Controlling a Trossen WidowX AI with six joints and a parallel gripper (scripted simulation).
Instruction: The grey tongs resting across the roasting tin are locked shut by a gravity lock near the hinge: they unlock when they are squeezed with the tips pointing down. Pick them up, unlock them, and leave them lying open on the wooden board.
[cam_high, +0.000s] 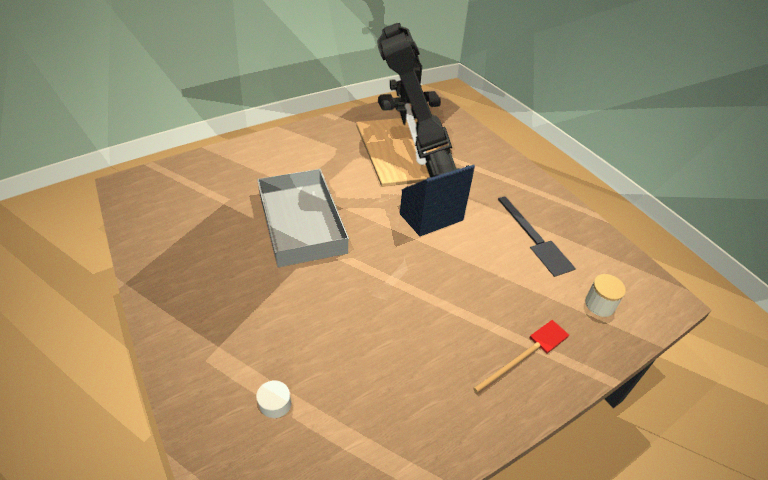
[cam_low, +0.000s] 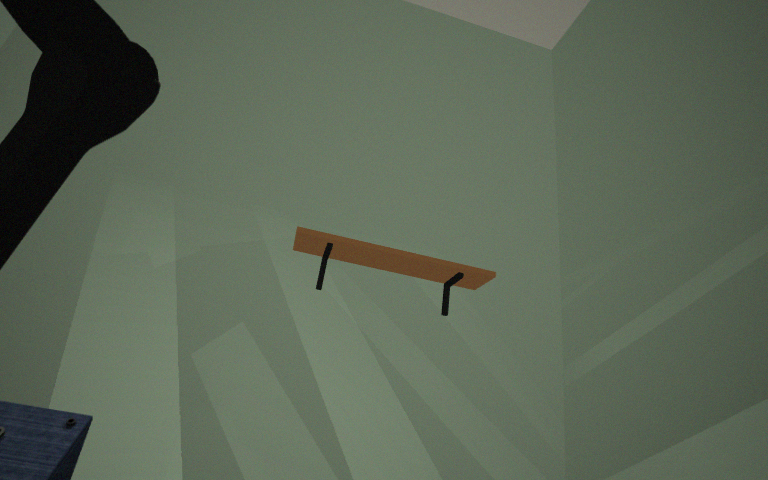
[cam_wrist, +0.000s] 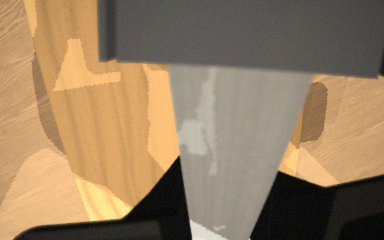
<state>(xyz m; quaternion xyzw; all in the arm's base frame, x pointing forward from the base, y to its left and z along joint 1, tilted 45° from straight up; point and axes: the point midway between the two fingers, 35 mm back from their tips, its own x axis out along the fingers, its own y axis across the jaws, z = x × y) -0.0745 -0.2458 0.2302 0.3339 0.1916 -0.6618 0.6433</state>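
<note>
The gripper (cam_wrist: 227, 220) is pinched on the grey tongs (cam_wrist: 235, 150), its dark fingers pressing the tapered grey shaft from either side. In the wrist view the tongs run away from the fingers and widen toward a broad grey end across the top of the frame. Directly beneath the held tongs lies the wooden board (cam_high: 390, 155), its pale grain showing on both sides of the shaft. From above, the arm (cam_high: 421, 118) leans over that board, and a dark blue box (cam_high: 438, 200) is at its base. Off to one side of the hand stands the roasting tin (cam_high: 283, 249), well apart from it. Farther out on the table (cam_high: 396, 367) lie a black spatula (cam_high: 535, 234), a lidded jar (cam_high: 604, 294), a red-headed spatula (cam_high: 546, 336) and a white cylinder (cam_high: 273, 398).
</note>
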